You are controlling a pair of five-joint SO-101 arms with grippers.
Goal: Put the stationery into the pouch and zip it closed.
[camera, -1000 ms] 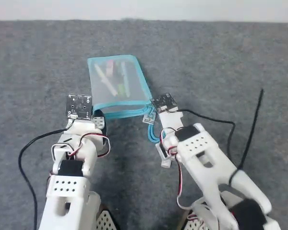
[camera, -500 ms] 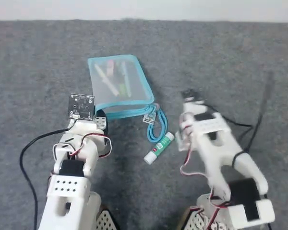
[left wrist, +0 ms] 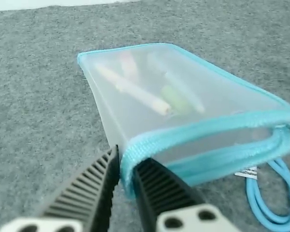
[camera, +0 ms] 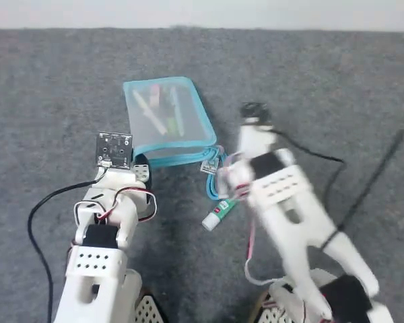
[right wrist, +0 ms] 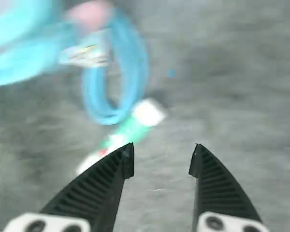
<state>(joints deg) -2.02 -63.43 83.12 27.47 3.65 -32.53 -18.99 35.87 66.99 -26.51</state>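
And there was the frosted, see-through plastic pouch (camera: 167, 121) with its turquoise zip trim, lying flat on the grey felt tabletop (camera: 337, 81), toward the far edge and a touch left of the middle. Inside it, several slim pens (camera: 163, 114) showed through the wall, one whitish, one green and one pinkish, lying roughly side by side. In the left wrist view the whitish one (left wrist: 135, 89) lay slantwise across the pouch (left wrist: 193, 121).

The left gripper (left wrist: 126, 159) had its ribbed black fingers pinched tight on the turquoise trim at the pouch's near corner. At the opposite near corner a turquoise cord wrist loop (camera: 215, 180) trailed toward the near edge, with a small white tag (camera: 209, 165) beside it; the print on it was too small to read.

The green-and-white glue stick (camera: 219, 211) lay outside the pouch near the tabletop's middle, one end just by the loop. The right gripper (right wrist: 162, 154) hung over it with fingers spread apart, holding nothing, the stick (right wrist: 121, 137) beside one fingertip.
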